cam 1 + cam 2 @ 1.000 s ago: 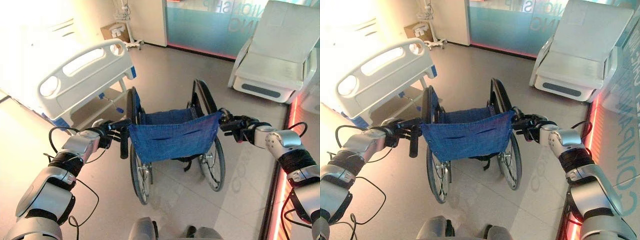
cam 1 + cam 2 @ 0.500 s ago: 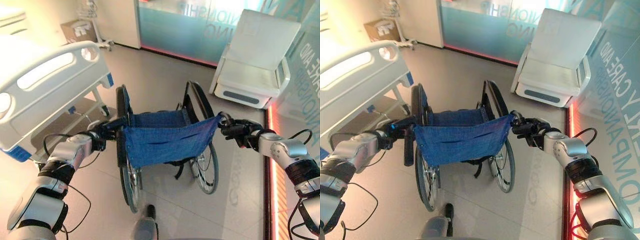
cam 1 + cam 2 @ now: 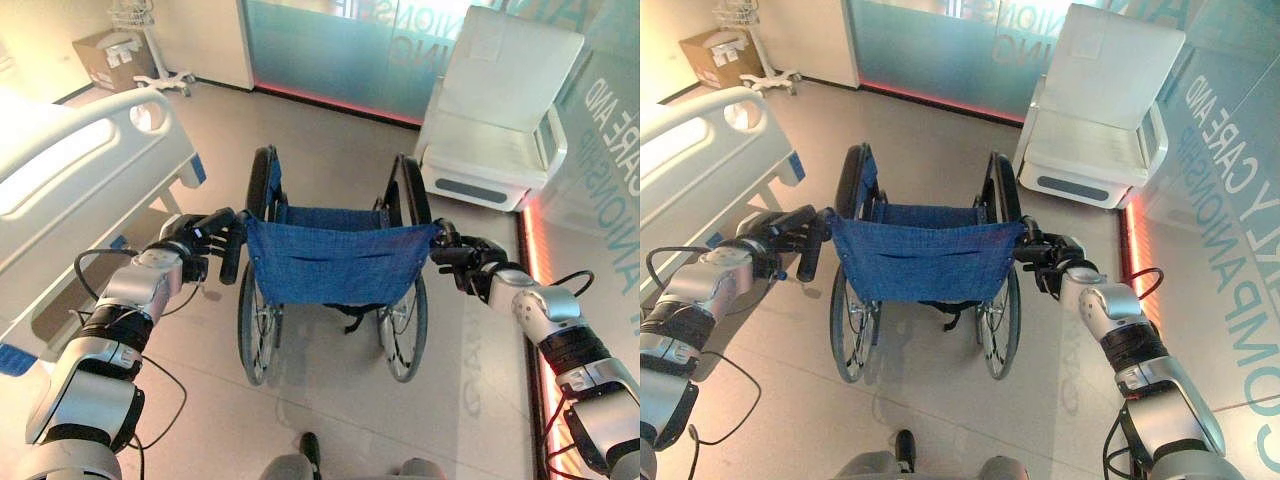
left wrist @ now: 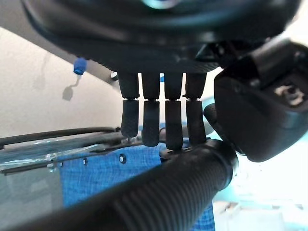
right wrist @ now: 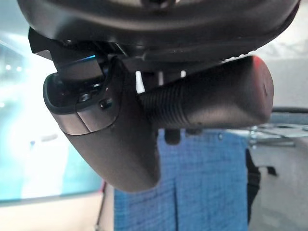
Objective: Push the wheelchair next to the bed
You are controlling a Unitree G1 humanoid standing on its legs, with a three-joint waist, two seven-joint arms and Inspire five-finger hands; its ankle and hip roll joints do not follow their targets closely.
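We see the left hand and right hand curled round the blue wheelchair's handles, the bed just beside it.

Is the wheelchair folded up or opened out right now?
Opened out: the wheelchair has its blue backrest stretched flat between the push handles, with both wheels standing well apart.

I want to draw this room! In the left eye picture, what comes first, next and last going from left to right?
Bed → left hand → wheelchair → right hand. The white chair stands further back, above the right hand.
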